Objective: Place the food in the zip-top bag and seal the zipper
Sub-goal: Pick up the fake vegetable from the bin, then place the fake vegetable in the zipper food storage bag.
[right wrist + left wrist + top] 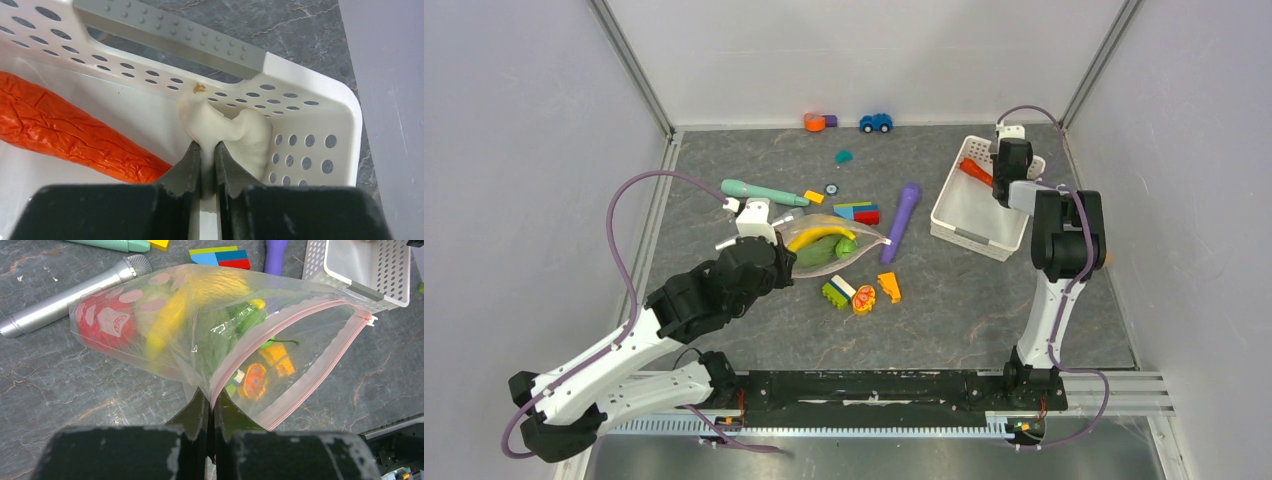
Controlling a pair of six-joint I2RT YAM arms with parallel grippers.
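Observation:
The clear polka-dot zip-top bag lies mid-table, mouth open. Inside it are a yellow banana, a red tomato and green produce. Its pink zipper curves open. My left gripper is shut on the bag's mouth edge at the zipper. My right gripper is over the white basket, shut on a small beige piece. An orange-red carrot lies in the basket.
A silver toy microphone, teal stick, purple stick, building blocks and a toy car lie round the bag. Small orange and green toys sit just in front of it. Walls close in left and right.

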